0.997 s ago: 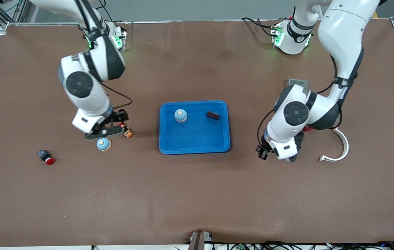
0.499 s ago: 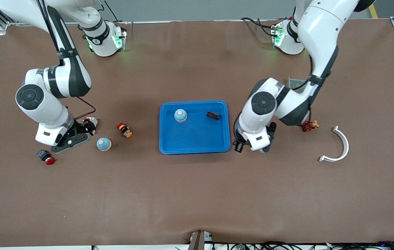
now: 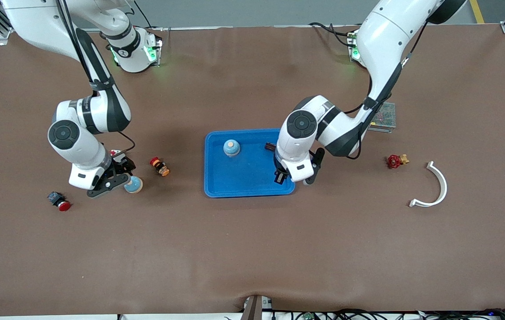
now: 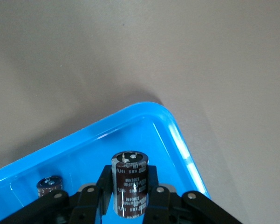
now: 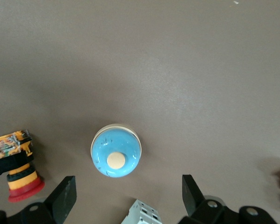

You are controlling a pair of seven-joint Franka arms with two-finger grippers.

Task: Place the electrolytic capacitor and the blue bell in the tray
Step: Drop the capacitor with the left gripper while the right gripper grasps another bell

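A dark brown electrolytic capacitor (image 4: 129, 184) stands upright between the fingers of my left gripper (image 3: 281, 175), which is shut on it. That gripper hangs over the blue tray (image 3: 252, 184), above its corner toward the left arm's end. In the tray lie a second capacitor (image 3: 270, 145), partly hidden by the arm, and a blue bell (image 3: 231, 148). Another blue bell (image 3: 134, 184) sits on the table toward the right arm's end. My right gripper (image 3: 117, 178) hovers open beside it. In the right wrist view this bell (image 5: 116, 150) lies just outside the gap between the fingers.
Near the right gripper are an orange and red switch (image 3: 160, 166), a red push button (image 3: 59, 201) and a white breaker (image 5: 142, 213). Toward the left arm's end lie a grey mesh box (image 3: 383, 118), a red valve (image 3: 395, 161) and a white curved piece (image 3: 434, 189).
The left gripper carried the capacitor from the open table to over the tray's corner. The right gripper swung toward the red push button, then came back beside the bell on the table.
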